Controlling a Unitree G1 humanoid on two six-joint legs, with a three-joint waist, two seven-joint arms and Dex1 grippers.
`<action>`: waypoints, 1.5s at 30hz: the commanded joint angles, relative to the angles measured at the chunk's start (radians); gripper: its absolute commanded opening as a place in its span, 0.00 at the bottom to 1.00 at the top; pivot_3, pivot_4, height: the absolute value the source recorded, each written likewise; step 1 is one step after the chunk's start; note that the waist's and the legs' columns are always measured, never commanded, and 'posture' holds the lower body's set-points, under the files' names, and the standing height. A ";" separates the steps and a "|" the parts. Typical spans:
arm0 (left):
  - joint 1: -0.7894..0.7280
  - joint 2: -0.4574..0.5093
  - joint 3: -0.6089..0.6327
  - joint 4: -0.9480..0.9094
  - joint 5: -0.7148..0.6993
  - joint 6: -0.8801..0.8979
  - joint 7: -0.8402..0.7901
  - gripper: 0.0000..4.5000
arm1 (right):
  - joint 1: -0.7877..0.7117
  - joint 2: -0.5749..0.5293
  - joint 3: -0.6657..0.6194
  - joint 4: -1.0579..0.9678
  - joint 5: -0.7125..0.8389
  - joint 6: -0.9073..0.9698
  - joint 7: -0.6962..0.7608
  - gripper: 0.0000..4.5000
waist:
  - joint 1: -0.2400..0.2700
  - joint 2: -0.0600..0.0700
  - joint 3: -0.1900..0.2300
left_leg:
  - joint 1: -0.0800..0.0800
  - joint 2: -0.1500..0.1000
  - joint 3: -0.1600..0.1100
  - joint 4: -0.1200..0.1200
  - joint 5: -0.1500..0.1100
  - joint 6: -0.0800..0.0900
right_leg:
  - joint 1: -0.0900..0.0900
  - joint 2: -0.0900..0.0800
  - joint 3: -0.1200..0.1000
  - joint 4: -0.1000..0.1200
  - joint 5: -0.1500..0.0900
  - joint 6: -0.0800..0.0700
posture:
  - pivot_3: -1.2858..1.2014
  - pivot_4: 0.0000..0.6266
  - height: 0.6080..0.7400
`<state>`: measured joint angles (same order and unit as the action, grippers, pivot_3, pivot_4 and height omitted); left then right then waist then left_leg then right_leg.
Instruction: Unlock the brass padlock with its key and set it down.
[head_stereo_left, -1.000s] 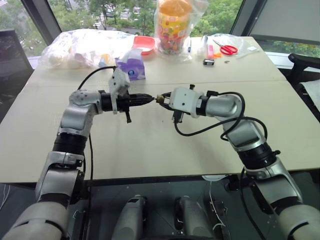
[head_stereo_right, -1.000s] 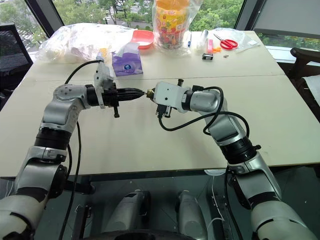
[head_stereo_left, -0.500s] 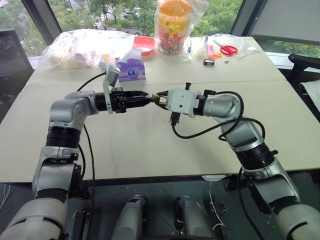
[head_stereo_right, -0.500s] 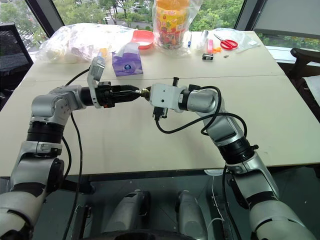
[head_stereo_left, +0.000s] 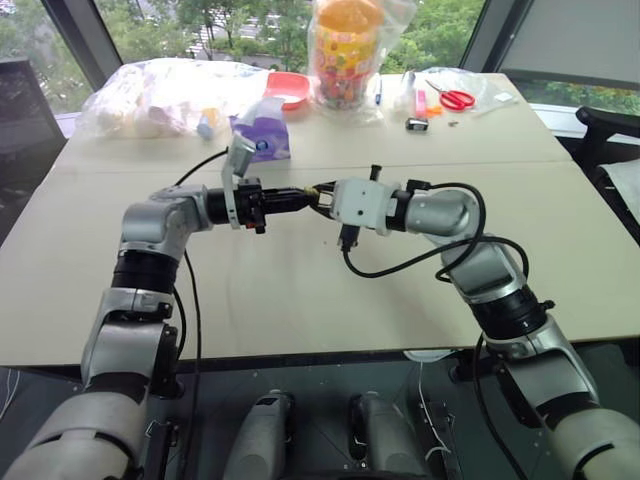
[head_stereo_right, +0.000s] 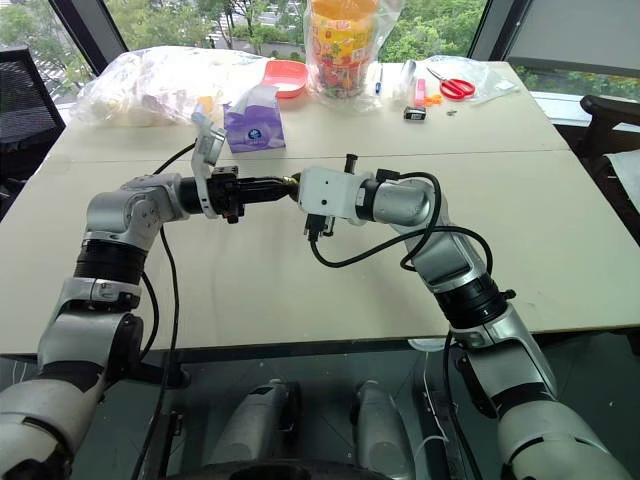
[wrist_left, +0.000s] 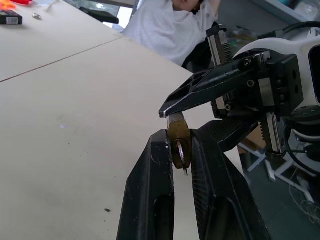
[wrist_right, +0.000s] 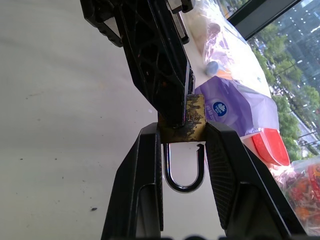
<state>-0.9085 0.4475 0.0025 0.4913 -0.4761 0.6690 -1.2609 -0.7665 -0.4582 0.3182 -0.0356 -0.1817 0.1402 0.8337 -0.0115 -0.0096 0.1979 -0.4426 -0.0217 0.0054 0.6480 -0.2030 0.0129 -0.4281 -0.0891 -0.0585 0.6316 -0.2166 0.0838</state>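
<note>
A: So, where was the brass padlock (wrist_right: 189, 123)?

B: Up in the air over the middle of the table (head_stereo_left: 300, 300), caught between the two arms. The right pincer (wrist_right: 182, 135) was clamped on its body, one black finger on each side, and the silvery shackle (wrist_right: 183, 167) hung back in the gap between those fingers. At one end of the shackle there seemed to be a small gap below the body, but I couldn't say for sure that it was open.

A: And the left pincer (wrist_left: 181, 145)?

B: It came in level from the opposite side, tip to tip with the right one. Its fingers were close together around something small and flat at the bottom end of the padlock. I took that for the key (wrist_left: 181, 154), though it was too small and too covered to be certain.

A: Was the padlock touching the table?

B: No, it was held clear above it.

A: What else was on the table?

B: All of it lay at the far edge, well apart from the arms: a purple tissue pack (head_stereo_left: 264, 135), a red bowl (head_stereo_left: 287, 89), a big jar (head_stereo_left: 347, 48) wrapped in clear plastic, red-handled scissors (head_stereo_left: 456, 98) and a heap of plastic bags (head_stereo_left: 150, 95).
</note>
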 joint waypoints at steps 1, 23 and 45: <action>-0.025 0.002 -0.002 -0.006 0.012 -0.027 0.001 0.00 | -0.013 0.004 -0.010 -0.062 0.013 -0.006 0.002 0.15 | 0.000 0.000 0.000 | 0.000 0.000 0.000 0.000 0.000 0.000 | 0.000 0.000 0.000 0.000 0.000 0.000 | 0.52 0.24 1.00; 0.081 0.040 0.049 -0.200 -0.082 0.086 0.041 0.00 | 0.132 0.088 -0.306 -0.408 0.300 0.551 -0.173 0.99 | 0.002 0.000 0.000 | 0.001 0.001 -0.001 0.001 0.000 -0.001 | 0.000 0.000 0.000 0.000 0.001 -0.004 | 0.52 0.24 1.00; 0.107 0.068 0.051 -0.339 -0.177 0.148 0.039 0.00 | 0.140 0.046 -0.231 -0.287 0.316 0.473 -0.217 0.99 | 0.002 0.000 0.000 | 0.000 0.001 0.000 0.000 0.001 -0.001 | 0.000 0.000 0.000 -0.001 0.001 -0.004 | 0.52 0.24 1.00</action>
<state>-0.7924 0.5059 0.0245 0.1856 -0.6246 0.8192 -1.2181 -0.6168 -0.4065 0.0939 -0.3067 0.1254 0.6321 0.6215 -0.0094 -0.0097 0.1977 -0.4426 -0.0204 0.0050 0.6483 -0.2025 0.0121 -0.4283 -0.0887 -0.0581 0.6308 -0.2151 0.0800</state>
